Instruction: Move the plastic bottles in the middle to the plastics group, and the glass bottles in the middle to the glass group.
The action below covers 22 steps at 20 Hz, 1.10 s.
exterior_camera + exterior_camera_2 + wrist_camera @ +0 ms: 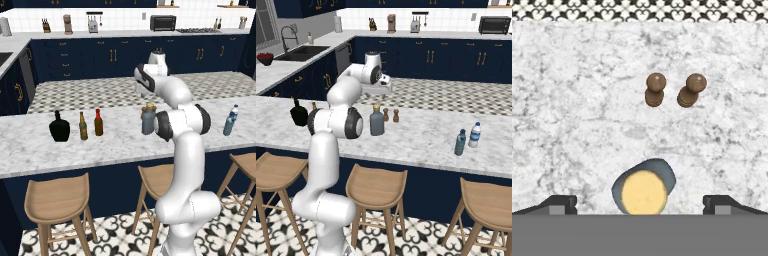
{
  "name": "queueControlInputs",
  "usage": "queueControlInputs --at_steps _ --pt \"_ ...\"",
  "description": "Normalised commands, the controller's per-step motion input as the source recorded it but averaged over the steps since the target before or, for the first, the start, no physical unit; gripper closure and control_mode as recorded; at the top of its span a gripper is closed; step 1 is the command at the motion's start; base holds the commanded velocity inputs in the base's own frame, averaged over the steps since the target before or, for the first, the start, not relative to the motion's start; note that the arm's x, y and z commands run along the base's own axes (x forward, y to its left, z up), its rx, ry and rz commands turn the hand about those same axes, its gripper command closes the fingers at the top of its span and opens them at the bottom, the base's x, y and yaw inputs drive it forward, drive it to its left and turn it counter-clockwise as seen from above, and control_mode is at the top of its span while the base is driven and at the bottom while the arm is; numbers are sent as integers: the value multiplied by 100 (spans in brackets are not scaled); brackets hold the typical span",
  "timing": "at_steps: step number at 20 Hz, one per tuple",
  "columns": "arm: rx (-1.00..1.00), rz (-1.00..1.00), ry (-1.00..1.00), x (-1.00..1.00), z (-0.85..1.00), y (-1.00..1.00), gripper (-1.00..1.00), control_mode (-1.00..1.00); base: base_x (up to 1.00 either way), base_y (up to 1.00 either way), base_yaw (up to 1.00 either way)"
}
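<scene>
The claw hangs released above the grey bottle, which stands mid-bench; the step looks like its pickup; next, descend around the cap, clench, carry to the black bottle.

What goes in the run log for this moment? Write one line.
gripper: open, above grey bottle | grey bottle: upright on counter, not held | two brown shakers beyond it
</scene>
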Motion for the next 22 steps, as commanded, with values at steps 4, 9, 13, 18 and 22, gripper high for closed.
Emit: queueControlInputs --at_steps 4,9,13,18,22 --pt "0 0 0 -26 -1 -16 -100 -100 0 0 0" --pt "0 0 0 -2 -22 -4 -100 -100 0 0 0" --pt "0 0 0 0 -41 0 -100 -100 0 0 0" --pt "0 0 0 0 -42 0 -100 -100 0 0 0" --pt "0 0 0 -1 -27 0 -100 -100 0 0 0"
